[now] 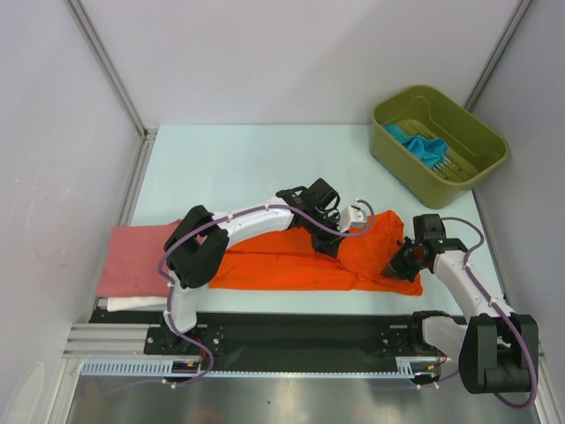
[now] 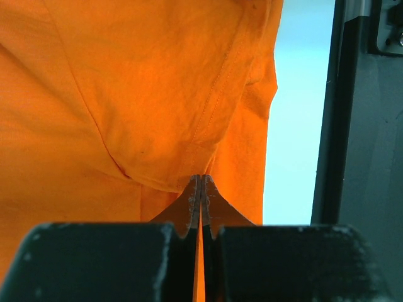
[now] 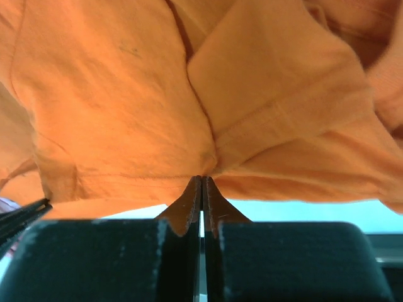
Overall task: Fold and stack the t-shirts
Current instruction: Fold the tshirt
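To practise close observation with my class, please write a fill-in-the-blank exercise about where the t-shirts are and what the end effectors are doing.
1. The left end effector and right end effector each pinch the orange t-shirt, so the number of t-shirts held is ____.
2. The pink t-shirt lies on the white t-shirt, on the robot's ____ side.
3. The teal-blue t-shirt lies ____ the green bin.
Missing words: one; left; inside.

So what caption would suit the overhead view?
Left gripper and right gripper pinch an orange shirt mid-fold; pink shirt lies left, teal shirt in the green bin.
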`<act>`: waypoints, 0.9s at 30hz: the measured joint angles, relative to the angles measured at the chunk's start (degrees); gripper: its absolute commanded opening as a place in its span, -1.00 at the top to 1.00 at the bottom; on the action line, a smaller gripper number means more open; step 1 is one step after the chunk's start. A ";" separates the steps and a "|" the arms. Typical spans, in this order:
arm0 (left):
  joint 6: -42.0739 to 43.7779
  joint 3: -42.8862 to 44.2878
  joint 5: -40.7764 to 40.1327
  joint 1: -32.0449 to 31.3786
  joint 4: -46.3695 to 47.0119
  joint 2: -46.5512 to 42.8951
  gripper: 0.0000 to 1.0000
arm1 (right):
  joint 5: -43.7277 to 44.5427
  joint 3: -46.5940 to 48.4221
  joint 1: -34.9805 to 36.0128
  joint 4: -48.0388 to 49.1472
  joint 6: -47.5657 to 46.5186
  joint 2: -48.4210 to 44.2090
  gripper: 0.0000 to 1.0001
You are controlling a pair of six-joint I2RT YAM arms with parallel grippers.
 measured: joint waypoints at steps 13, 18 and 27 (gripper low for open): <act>0.04 0.00 0.09 0.33 -0.07 -0.02 0.99 | 3.43 8.15 0.00 -15.54 -3.26 -10.12 1.00; -0.20 0.00 0.13 1.03 0.15 -0.02 0.99 | 2.91 8.15 -0.02 -17.59 -3.39 -9.64 1.00; -4.68 0.00 -3.72 4.09 6.62 0.20 0.99 | 2.67 9.22 -3.34 -5.35 -6.08 7.23 1.00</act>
